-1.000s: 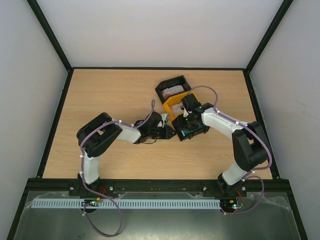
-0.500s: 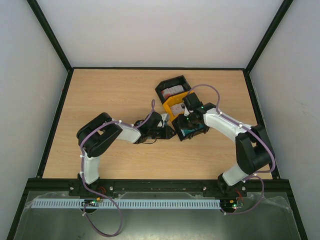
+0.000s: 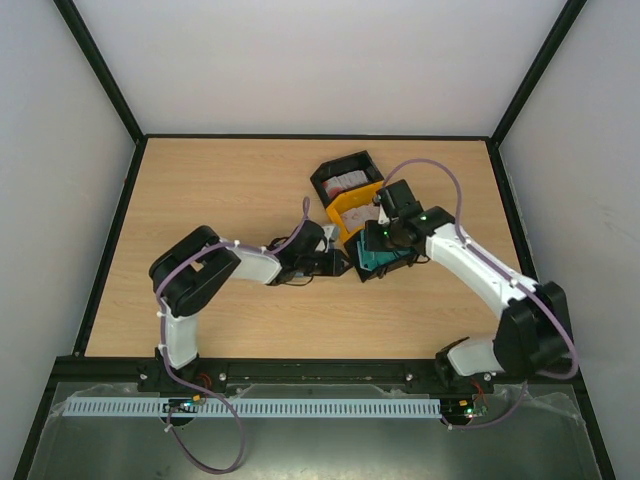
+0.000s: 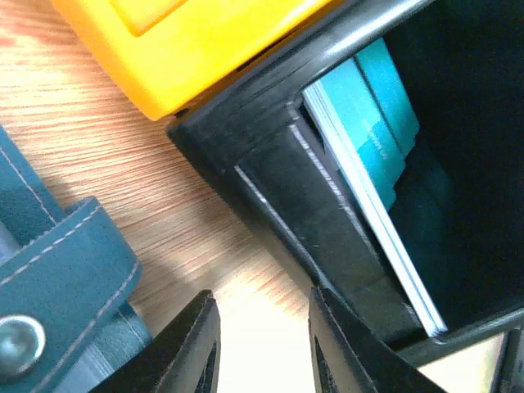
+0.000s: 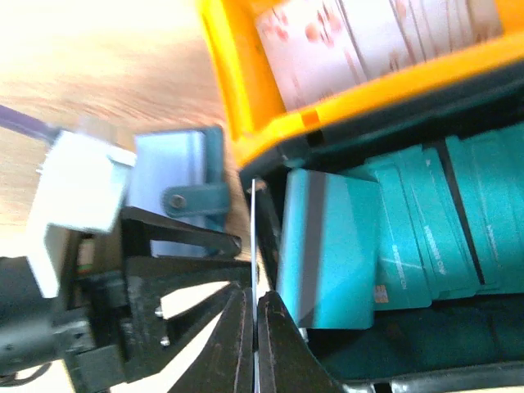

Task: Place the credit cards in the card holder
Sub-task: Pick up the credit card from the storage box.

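White walls enclose the light wooden table [image 3: 220, 200], where three bins are clustered. A black plastic bin [image 3: 328, 172] is seen farthest back. A yellow plastic bin [image 3: 342, 216] of red-and-white plastic credit cards [image 5: 368, 41] touches it. A second black plastic bin [image 4: 303, 196], nearest the arms, is filled with teal plastic credit cards [image 5: 426, 237].

The teal-blue folding card holder [image 4: 57, 270] is found on the table just left of that nearest bin, beside the left end effector [image 4: 260, 309], whose jaws are parted with bare table seen between them.

The right end effector [image 5: 252, 299] is closed on a thin credit card [image 5: 254, 229]. This card is seen edge-on, above the near bin's left wall, so its colour cannot be told.
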Controlling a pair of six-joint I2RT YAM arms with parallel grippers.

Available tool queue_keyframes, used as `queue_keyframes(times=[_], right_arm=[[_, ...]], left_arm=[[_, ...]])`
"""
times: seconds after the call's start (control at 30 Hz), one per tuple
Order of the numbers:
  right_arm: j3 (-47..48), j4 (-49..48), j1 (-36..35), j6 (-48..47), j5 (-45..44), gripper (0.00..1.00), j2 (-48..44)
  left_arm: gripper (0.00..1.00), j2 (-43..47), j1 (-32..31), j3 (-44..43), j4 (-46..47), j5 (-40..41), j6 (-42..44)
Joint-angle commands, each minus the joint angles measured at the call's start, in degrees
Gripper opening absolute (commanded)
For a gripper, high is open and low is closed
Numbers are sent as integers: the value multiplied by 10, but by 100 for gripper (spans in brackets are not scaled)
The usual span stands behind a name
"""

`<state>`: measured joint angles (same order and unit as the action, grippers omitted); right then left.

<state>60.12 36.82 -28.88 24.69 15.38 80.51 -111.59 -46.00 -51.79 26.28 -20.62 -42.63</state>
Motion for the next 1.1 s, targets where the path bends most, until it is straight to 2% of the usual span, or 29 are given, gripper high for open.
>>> queue_keyframes(times=[0.0, 0.1, 0.23, 0.4, 0.47, 0.63, 0.73, 0.77, 0.9, 1.07], right_arm=[[28, 7, -5, -6, -17, 2, -64], [13, -21, -4, -3, -18, 2, -96], [2, -36, -5, -4, -55, 2, -122], [-18, -97, -4, 0, 19, 2, -156], [-44, -148, -5, 15, 69, 2, -167], [-85, -274, -5, 57, 145, 2, -169], [-99, -345, -5, 87, 225, 2, -152], [-105, -374, -5, 110, 254, 2, -146], [-126, -495, -6, 188, 343, 2, -121], [-149, -574, -16, 233, 386, 2, -117]], left_arm=[[34, 62, -3, -21, -30, 13, 13], [41, 98, -3, -23, -52, 36, 19], [42, 112, -2, -39, -95, 67, 26], [46, 169, 0, -24, -120, 124, 7], [52, 203, 2, -9, -125, 145, -6], [73, 335, 18, 62, -114, 175, -37], [86, 403, 30, 97, -108, 156, -45], [87, 418, 36, 101, -113, 138, -47], [90, 478, 48, 128, -109, 102, -74], [90, 535, 82, 208, 15, 18, -162]])
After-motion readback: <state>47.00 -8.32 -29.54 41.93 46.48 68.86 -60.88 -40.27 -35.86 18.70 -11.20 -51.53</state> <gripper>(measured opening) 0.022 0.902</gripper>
